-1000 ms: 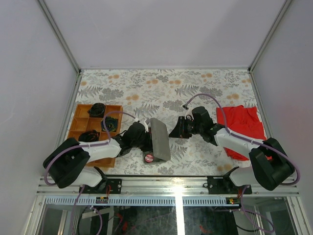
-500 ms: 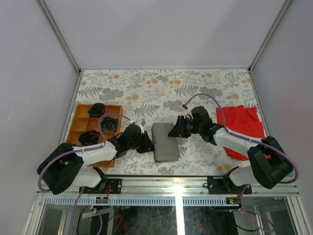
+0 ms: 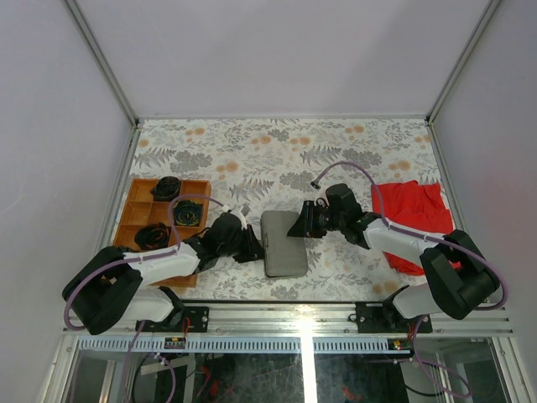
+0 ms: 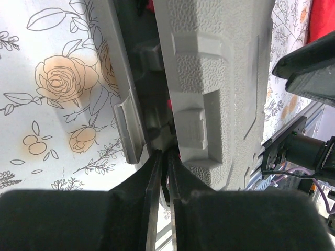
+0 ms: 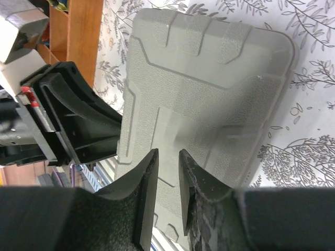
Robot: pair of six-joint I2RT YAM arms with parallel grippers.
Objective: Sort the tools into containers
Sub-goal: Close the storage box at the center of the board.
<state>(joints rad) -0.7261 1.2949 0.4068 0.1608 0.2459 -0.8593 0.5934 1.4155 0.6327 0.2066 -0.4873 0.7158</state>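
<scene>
Floral-patterned table covering [image 3: 277, 151] fills the work area inside pale walls. I see the flat grey plastic hinged case [image 3: 284, 243] lying with its lid slightly ajar near the middle of the table. The orange-brown wooden compartment tray [image 3: 138, 210] sits at its 9 o'clock and a red cloth [image 3: 411, 206] at its 3 o'clock.

Left gripper [image 3: 252, 246]: positioned at the case's 9 o'clock edge. On the left wrist view its jaws are almost together, only a sliver apart, tips at the seam between lid and base. I see nothing between them.

Right gripper [image 3: 300, 223]: positioned over the case's 1 o'clock corner. Its jaws stand slightly apart above the textured lid, holding nothing.

Three tray compartments contain dark items [image 3: 168, 187]; I cannot identify them.
</scene>
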